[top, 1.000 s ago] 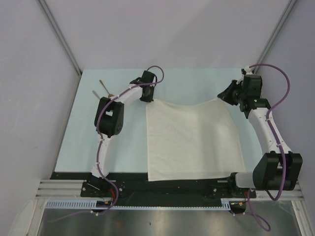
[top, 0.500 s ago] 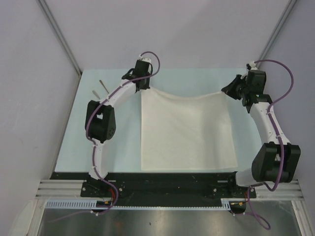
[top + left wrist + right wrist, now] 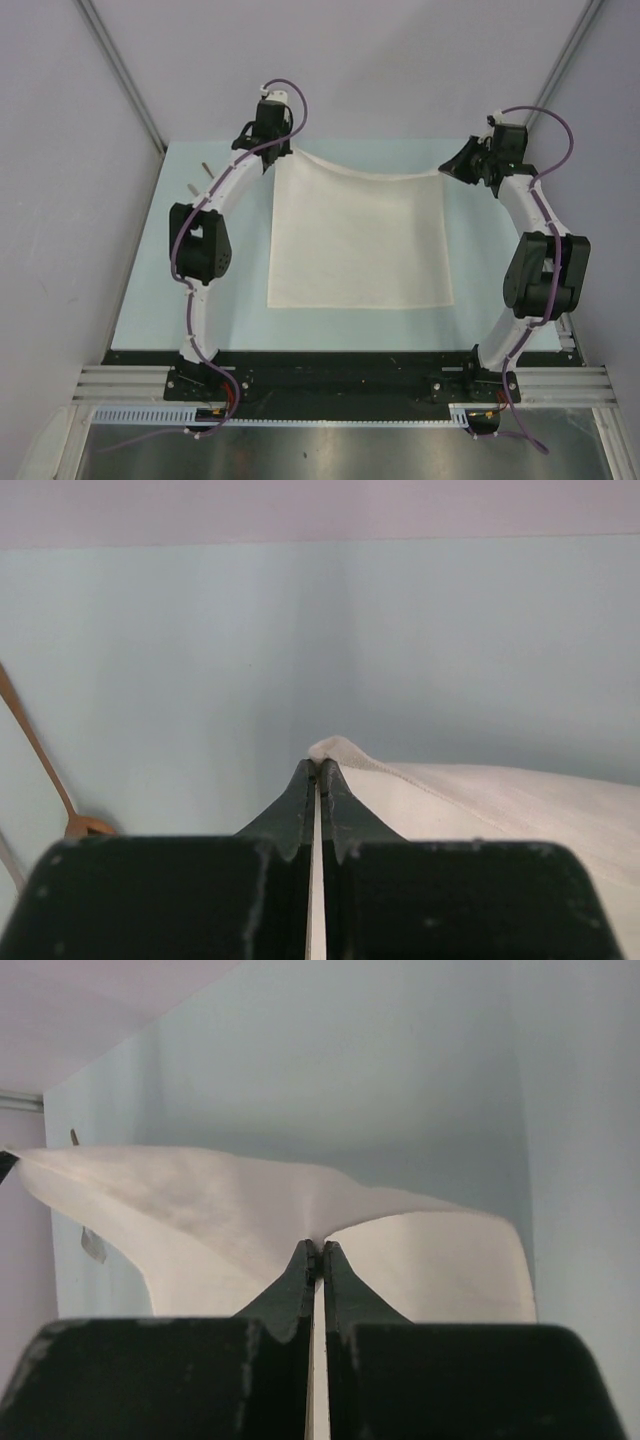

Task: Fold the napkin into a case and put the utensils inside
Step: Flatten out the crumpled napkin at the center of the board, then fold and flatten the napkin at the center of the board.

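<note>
I've got the napkin (image 3: 360, 245) spread open on the pale table (image 3: 160, 300), with its near edge lying flat on the side of the arm bases. Further back the cloth lifts, and its far edge sags between two raised corners. The left gripper (image 3: 272, 152) is clamped on the far-left corner; its wrist view shows a tuft of cloth poking past the pinched tips. The right gripper (image 3: 449, 170) is clenched on the far-right corner. Out left, the spoon (image 3: 85, 826) lies on the table, apart from the cloth.

No legible text, labels or numbers anywhere.
</note>
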`<state>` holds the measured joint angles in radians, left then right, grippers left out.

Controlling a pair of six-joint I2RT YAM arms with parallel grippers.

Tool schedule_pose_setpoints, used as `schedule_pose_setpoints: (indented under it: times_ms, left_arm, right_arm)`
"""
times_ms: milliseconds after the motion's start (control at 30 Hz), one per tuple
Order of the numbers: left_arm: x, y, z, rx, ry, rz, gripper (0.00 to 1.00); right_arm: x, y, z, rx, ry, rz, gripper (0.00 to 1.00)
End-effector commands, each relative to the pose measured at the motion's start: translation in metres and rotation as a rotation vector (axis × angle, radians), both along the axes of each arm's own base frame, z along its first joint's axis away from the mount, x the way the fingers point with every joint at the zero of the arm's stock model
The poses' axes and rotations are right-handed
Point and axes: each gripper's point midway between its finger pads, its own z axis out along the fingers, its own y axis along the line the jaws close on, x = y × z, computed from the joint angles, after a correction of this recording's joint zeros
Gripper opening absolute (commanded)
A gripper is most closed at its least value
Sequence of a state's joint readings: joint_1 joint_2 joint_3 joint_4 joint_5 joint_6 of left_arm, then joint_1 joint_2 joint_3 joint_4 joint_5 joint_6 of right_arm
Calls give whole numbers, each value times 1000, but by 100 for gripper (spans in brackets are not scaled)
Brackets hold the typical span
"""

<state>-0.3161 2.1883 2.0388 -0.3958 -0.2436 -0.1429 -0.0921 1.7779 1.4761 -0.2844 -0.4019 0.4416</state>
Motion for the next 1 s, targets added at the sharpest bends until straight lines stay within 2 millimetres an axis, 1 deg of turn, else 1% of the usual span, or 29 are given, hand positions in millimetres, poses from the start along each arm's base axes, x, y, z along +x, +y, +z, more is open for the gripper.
schedule_pose_setpoints:
  times_ms: [0,33,67,100,133,167,200,233,267,300,333,367,400,433,467,500,533,567,600,633,667,700,733,800,833,933,967]
  left_arm:
    - [-32,12,16,-76,75,112,0]
    - [-44,15,14,-114,110,167,0]
    - [-63,19,-1,-96,165,203,0]
    - [-82,22,10,-108,172,219,0]
    - [-96,21,10,-128,181,237,0]
    - [-120,21,-16,-105,247,239,0]
    - [-134,17,2,-152,220,213,0]
    - [-145,15,-1,-170,231,201,0]
    - [-168,18,-26,-154,291,202,0]
    - [-178,16,-9,-194,244,181,0]
    - [-199,21,-33,-177,298,189,0]
    - [-209,24,-36,-185,306,197,0]
    - [-219,22,-40,-209,322,187,0]
    - [-234,19,-46,-229,331,165,0]
    - [-244,18,-52,-230,351,157,0]
    - [-252,17,-58,-233,370,159,0]
    - [-265,15,-67,-232,398,146,0]
    - [-272,13,-73,-234,416,134,0]
    - [-279,11,-78,-236,433,122,0]
    - [-292,9,-88,-235,464,119,0]
    - [-298,8,-94,-233,478,119,0]
    - [-304,6,-100,-235,489,119,0]
    - [-313,7,-111,-217,513,121,0]
    - [-319,8,-121,-208,541,134,0]
    - [-320,12,-125,-188,546,151,0]
    - [-323,17,-129,-166,555,157,0]
    - [-324,15,-131,-169,559,147,0]
  right_arm:
    - [-34,5,28,38,29,2,0]
    - [-45,4,23,31,55,-7,0]
    - [-56,2,20,27,78,-22,0]
    - [-74,-3,25,11,96,-58,0]
    - [-91,-4,6,5,160,-73,0]
    - [-103,-7,3,-8,182,-93,0]
    - [-122,-16,-6,-36,239,-147,0]
    - [-138,-22,-22,-38,302,-189,0]
    - [-151,-27,-33,-33,348,-228,0]
    - [-163,-30,-31,-12,349,-244,0]
    - [-181,-28,-54,0,411,-256,0]
    - [-189,-29,-62,-5,429,-271,0]
    - [-197,-28,-69,0,443,-274,0]
    - [-206,-26,-76,4,455,-274,0]
    - [-219,-24,-91,4,506,-280,0]
    - [-226,-23,-98,8,529,-279,0]
    - [-231,-22,-102,6,538,-279,0]
    - [-241,-23,-113,1,570,-292,0]
    - [-244,-24,-117,-4,580,-300,0]
    - [-247,-25,-121,-9,587,-310,0]
    - [-253,-25,-129,-11,606,-318,0]
    - [-254,-26,-131,-16,608,-318,0]
    - [-255,-28,-133,-27,611,-321,0]
    - [-257,-32,-139,-52,625,-329,0]
    - [-258,-33,-141,-57,631,-331,0]
    - [-259,-38,-147,-82,645,-337,0]
    - [-257,-39,-149,-90,643,-338,0]
